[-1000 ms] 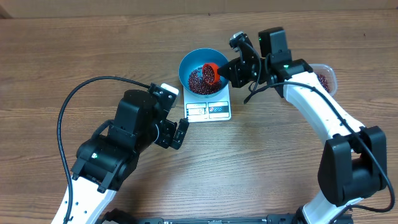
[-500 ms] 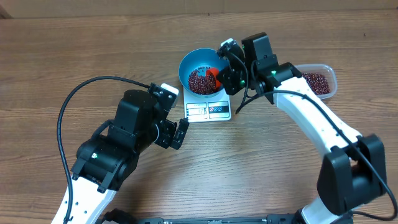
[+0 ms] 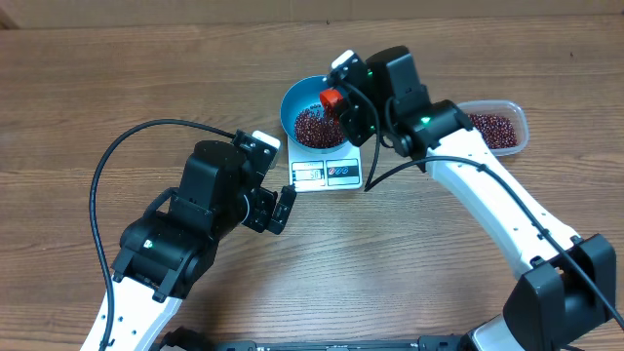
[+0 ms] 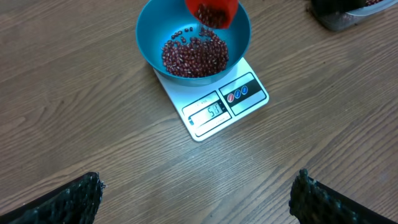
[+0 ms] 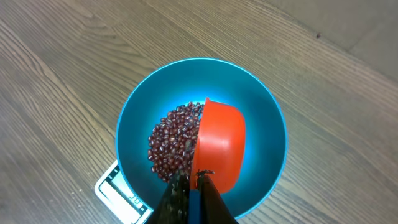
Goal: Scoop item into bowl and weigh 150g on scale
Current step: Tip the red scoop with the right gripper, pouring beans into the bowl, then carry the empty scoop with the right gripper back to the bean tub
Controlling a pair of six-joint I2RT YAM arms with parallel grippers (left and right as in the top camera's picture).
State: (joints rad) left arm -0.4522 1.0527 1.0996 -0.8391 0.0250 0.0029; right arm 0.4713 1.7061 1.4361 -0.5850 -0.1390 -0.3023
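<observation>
**Orange-red plastic scoop (image 5: 219, 146) now tipped over round blue bowl (image 4: 149, 37)**

Since 1 s ago the right gripper (image 5: 189, 196) swung left with it. Nearest, the left gripper (image 3: 278, 207) hangs above the wood table (image 3: 97, 78), jaws spread wide, nothing between. Further, the flat white rectangular scale (image 4: 217, 109) w/ lit display carries the bowl; a heap of small dark red beans (image 4: 196, 56) lies inside. Above them the right gripper pinches the scoop handle. Far right: clear plastic container (image 3: 524, 125) w/ more beans.
</observation>
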